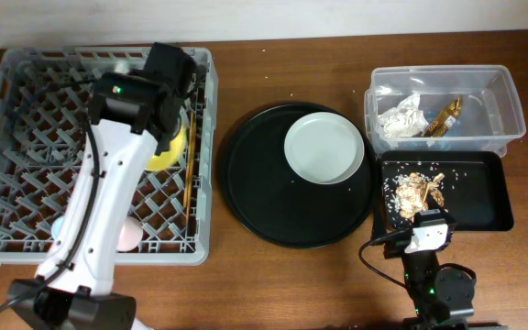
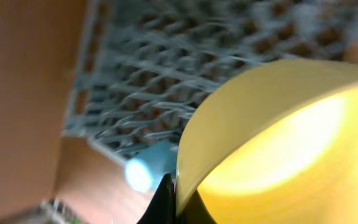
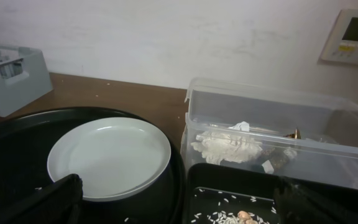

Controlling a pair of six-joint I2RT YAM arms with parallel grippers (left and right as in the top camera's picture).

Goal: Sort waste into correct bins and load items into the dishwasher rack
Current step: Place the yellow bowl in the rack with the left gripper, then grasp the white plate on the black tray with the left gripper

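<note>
My left hand (image 2: 176, 204) is clamped on the rim of the yellow bowl (image 2: 278, 143), one finger on each side of the edge. It holds the bowl over the right half of the grey rack (image 1: 26, 137). Just at 3 o'clock of the bowl, the chopsticks (image 1: 191, 160) lie along the rack's floor. At 7 o'clock, near the rack's front edge, sits the pink cup (image 1: 128, 235). The blue cup (image 2: 143, 174) shows blurred past the bowl's rim in my wrist view.

My right hand (image 3: 179, 208) hangs with its fingers wide apart and nothing between them. It is at the 6 o'clock edge of the shallow black tray (image 1: 489, 206), which holds the food scraps (image 1: 420, 191). At 12 o'clock of that tray, the clear tub (image 1: 511, 110) holds the tissue (image 1: 400, 119) and the wrapper (image 1: 447, 115). At 9 o'clock, the plate (image 1: 324, 147) rests on the round black tray (image 1: 255, 183) on the worktop (image 1: 273, 64).
</note>
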